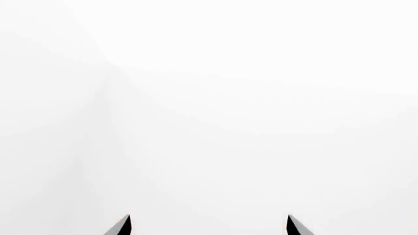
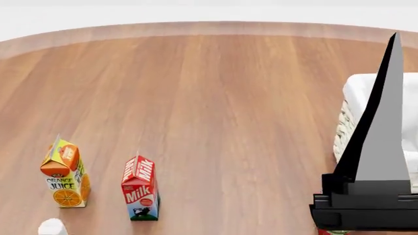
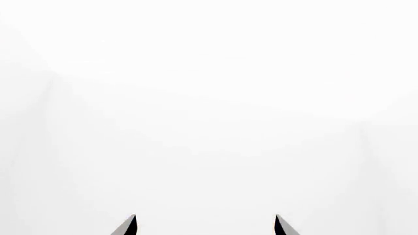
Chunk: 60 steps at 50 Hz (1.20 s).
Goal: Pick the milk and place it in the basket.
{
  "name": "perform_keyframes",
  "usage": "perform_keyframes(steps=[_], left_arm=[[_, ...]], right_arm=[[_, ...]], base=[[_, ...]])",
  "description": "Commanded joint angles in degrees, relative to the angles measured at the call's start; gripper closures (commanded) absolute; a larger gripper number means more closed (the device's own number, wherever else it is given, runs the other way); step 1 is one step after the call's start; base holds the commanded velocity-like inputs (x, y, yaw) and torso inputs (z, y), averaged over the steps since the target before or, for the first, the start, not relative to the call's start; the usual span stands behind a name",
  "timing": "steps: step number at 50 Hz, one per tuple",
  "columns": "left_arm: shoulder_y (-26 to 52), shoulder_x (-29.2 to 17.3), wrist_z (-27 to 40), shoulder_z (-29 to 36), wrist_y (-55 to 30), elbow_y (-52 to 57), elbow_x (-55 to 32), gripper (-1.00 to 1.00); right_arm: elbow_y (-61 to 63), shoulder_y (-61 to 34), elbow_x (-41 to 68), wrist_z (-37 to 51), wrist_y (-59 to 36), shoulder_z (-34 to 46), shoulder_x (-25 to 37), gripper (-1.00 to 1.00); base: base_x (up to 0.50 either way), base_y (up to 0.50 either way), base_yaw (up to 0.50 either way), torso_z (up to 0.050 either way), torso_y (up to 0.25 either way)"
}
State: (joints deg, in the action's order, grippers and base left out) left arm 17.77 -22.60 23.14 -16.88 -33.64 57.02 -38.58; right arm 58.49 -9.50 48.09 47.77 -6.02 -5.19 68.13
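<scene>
The milk (image 2: 140, 189) is a small red-topped carton standing upright on the wooden table (image 2: 216, 98) at the front left in the head view. The basket (image 2: 344, 128), cream wicker with a white cloth liner, stands at the right edge, mostly hidden behind my right gripper's finger (image 2: 385, 147), which rises close to the camera. My right gripper (image 3: 204, 224) is open and empty and faces only plain white. My left gripper (image 1: 209, 224) is open and empty, also facing plain white, and is out of the head view. Neither wrist view shows the milk or the basket.
An orange juice carton (image 2: 64, 174) stands left of the milk. A small white object (image 2: 52, 227) shows at the bottom left edge. The table's curved far edge (image 2: 196, 27) runs along the top of the head view.
</scene>
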Motion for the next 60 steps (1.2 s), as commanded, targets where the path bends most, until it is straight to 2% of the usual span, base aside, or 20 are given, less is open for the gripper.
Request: perform_keyframes(steps=[1,34,60], left_arm=[[-0.3,-0.6,0.5,0.4,0.7,-0.2,-0.2,-1.00],[-0.8,-1.9,1.8,1.6,2.3,-0.8,-0.4,-1.00],[-1.1,-2.7,2.5,2.4,3.4,-1.2,-0.5,-1.00]], right_arm=[[-0.1,0.0,-0.3,0.0,0.8,0.8,0.5,-1.00],[-0.4,-0.4,-0.7,1.0,1.7,2.8,1.5,-1.00],[-0.5,-1.3,-1.9,1.1,2.0,4.8,2.2,-1.00]], base=[[0.50,0.00,0.00,0.000,0.000],[0.50,0.00,0.00,0.000,0.001],[0.05,0.00,0.00,0.000,0.000]])
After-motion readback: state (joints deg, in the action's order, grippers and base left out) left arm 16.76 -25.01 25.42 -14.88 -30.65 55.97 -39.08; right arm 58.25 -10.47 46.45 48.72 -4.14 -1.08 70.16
